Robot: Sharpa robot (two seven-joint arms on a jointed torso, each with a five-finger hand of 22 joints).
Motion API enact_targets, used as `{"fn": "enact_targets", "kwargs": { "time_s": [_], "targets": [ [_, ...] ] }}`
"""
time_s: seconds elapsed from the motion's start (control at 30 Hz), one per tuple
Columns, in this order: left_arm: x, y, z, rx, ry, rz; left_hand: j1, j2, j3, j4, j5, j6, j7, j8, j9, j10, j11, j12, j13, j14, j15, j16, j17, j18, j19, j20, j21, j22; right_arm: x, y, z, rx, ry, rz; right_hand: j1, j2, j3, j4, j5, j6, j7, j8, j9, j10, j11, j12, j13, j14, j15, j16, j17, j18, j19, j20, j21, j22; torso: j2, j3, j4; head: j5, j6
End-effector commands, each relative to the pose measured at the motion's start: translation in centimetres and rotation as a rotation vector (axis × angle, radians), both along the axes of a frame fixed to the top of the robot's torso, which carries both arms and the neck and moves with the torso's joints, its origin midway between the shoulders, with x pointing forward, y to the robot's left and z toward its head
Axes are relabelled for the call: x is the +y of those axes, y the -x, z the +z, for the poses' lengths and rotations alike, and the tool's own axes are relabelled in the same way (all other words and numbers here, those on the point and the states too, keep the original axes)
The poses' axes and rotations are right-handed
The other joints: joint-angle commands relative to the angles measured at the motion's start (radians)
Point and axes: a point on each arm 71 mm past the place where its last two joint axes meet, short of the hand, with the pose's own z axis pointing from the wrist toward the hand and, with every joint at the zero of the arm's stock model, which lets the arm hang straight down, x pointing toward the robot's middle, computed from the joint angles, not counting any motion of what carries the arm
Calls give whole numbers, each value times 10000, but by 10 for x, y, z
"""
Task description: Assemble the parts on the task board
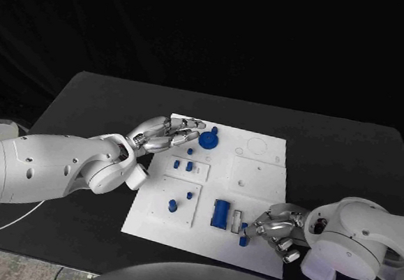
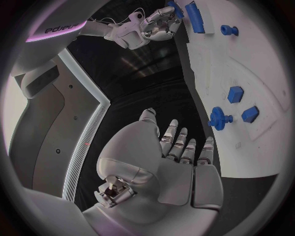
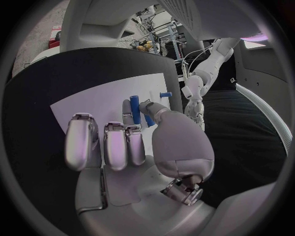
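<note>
The left hand (image 1: 165, 133) is hovering over the far left corner of the task board (image 1: 257, 183), its fingers stretched forward and a little apart, holding nothing; the left wrist view is showing the open palm beside the board's edge, with a blue gear-like part (image 2: 218, 118) and two small blue blocks (image 2: 236, 94) lying just past the fingertips. In the head view a round blue part (image 1: 208, 140) is sitting right at those fingertips, but this hand is holding still beside it, and no contact is visible. Moving rightward, small blue pegs (image 1: 188, 167) are standing in the board's middle-left panel, and a larger blue block (image 1: 221, 215) is sitting near the front edge beside a pale grey bar (image 1: 236, 220). At the right, the right hand (image 1: 276, 231) is hovering over the board's near right corner with fingers curled down next to a small blue part (image 1: 243, 239); whether it is actually pinching anything I cannot tell. The assembly looks early, most parts still loose. The next move is likely the right hand bringing the small blue part to the pale grey bar.
</note>
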Motion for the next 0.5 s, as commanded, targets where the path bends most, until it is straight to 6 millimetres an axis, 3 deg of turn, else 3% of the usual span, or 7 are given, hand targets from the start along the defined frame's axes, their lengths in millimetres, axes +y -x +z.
{"fn": "enact_targets", "kwargs": {
  "time_s": [0.03, 0.5],
  "targets": [
    [-3, 1, 0, 84, 137, -217, 100, 17, 41, -22, 35, -6, 41, -4, -5, 43, 10, 51, 11, 14, 44, 33, 16, 153, 72, 17, 35, 19, 0, -5, 2, -927, 374, 59, -85, 58, 842, -853, -105, -69, 3, 82, 16, 1106, -34, -1, 2630, 613, 69, -22, 126, -70, 168, 60, -40, 1823, -9, 3, -2, -7, 2],
    [-4, 1, -1, 192, 125, -298, 148, 28, 61, -28, 47, 3, 62, 1, -3, 46, 36, 51, 10, 48, 95, 47, 25, 150, 90, 28, 50, 37, 9, -9, 3, -1785, 807, 733, -263, 129, 809, -849, -491, -174, 8, 183, -6, 1106, -27, -1, 2630, 563, 75, -150, -93, -25, 77, 69, -245, 1758, 2, 3, 0, -20, 2]
  ]
}}
